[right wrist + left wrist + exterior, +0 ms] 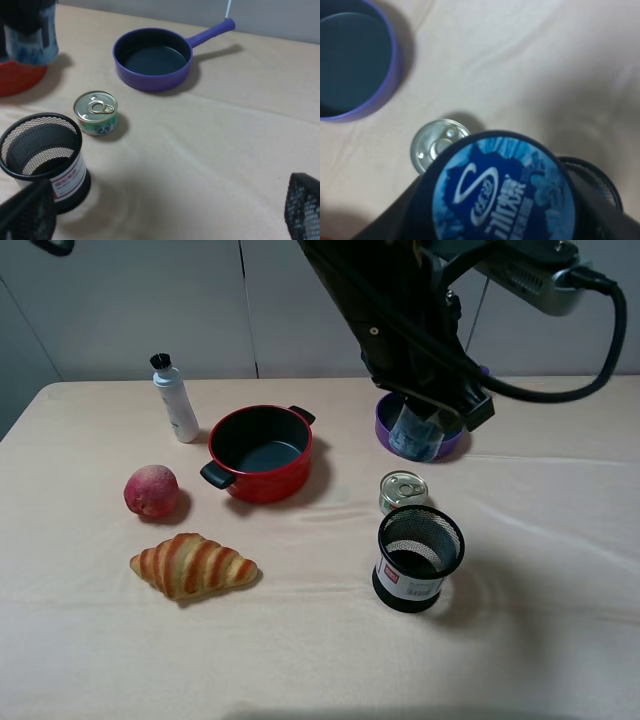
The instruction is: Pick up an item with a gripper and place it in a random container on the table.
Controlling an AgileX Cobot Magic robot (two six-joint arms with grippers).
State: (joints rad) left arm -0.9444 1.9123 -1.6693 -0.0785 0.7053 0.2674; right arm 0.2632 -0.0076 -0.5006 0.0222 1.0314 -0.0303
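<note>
The left pincer is holding the little glass jar. Its two black fingers press on the sides of the jar, one on each side. The jar is up in the air and does not touch the table. From the left wrist camera you look right down on its dark blue lid, which has white writing on it.

Under the pincer, the silver tin can peeks out from behind the lid. The rim of the black mesh cup peeks out on the other side. Both sit on the table below the jar. The cup is open at the top and has a white and red label on its side. The can stands just beside the cup, but they do not touch.

The purple pan is also near the pincer. From the high camera the jar hangs in front of it.

Further from the pincer is the red pot with black handles. Past the pot stand the white bottle, a red round fruit and a croissant. They are well apart from the pincer.

The right pincer is wide apart and holds nothing. One of its fingers is far from the other. The mesh cup stands well away from both fingers.
</note>
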